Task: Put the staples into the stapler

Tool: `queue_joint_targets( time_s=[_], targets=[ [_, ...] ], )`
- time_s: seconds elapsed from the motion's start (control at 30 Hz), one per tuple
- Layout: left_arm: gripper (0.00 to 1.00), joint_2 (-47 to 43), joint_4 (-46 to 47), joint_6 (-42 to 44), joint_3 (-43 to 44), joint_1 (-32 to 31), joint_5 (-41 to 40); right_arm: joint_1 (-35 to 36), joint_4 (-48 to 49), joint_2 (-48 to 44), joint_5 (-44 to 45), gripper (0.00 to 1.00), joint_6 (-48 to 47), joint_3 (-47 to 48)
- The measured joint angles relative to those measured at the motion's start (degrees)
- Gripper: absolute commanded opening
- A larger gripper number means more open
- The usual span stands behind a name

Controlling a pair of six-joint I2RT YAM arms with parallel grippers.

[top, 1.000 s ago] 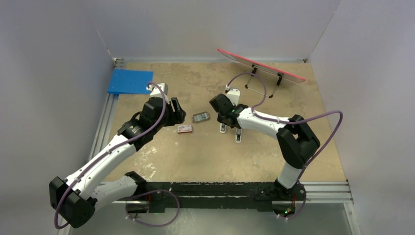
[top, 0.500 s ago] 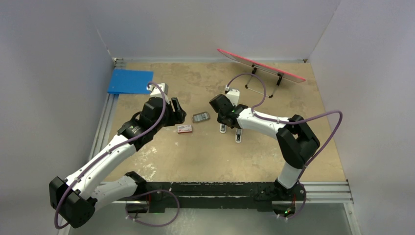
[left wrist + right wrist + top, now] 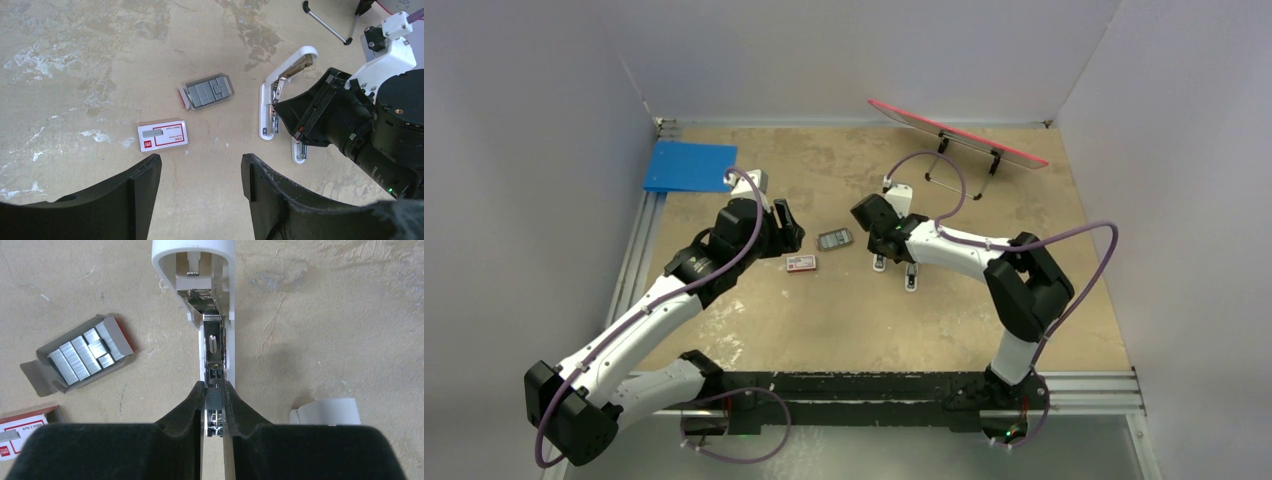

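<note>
The staples (image 3: 82, 356) are seen as grey blocks in an open tray on the table, near the stapler (image 3: 214, 342) and to its left in the right wrist view. 1 thin grey strip (image 3: 213, 401) is pinched over the stapler's metal channel. It is judged to be a strip of staples, though this cannot be confirmed. The stapler lies flat and opened out, with its white cover swung away at the far end and the channel exposed along its length.

The right gripper (image 3: 213, 389) is closed to a narrow gap on that strip, its 2 fingers straddling the channel towards the near end. The left gripper (image 3: 200, 165) is spread wide with nothing between its fingers. It hovers above the table near the red-and-white box (image 3: 162, 135), apart from the stapler.

The step in hand is judged to be the seating of the strip in the channel. The strip is best held parallel to the channel walls and lowered squarely, so that both legs drop over the rail together; a tilt would be likely to jam or snap it. Release should be made only once the strip sits flat. As the stapler is unrestrained, downward pressure should be gentle, or the body could be steadied by the left gripper. A second white stapler (image 3: 325, 412) lies just beside the stapler and should be left undisturbed.
</note>
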Motion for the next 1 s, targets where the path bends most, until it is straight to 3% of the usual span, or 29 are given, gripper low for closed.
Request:
queue_joint_targets(
  time_s=[1.0],
  targets=[
    [0.60, 0.00, 0.26, 0.00, 0.00, 0.00, 0.02, 0.00, 0.66, 0.52, -0.13, 0.15, -0.09, -0.85]
  ],
)
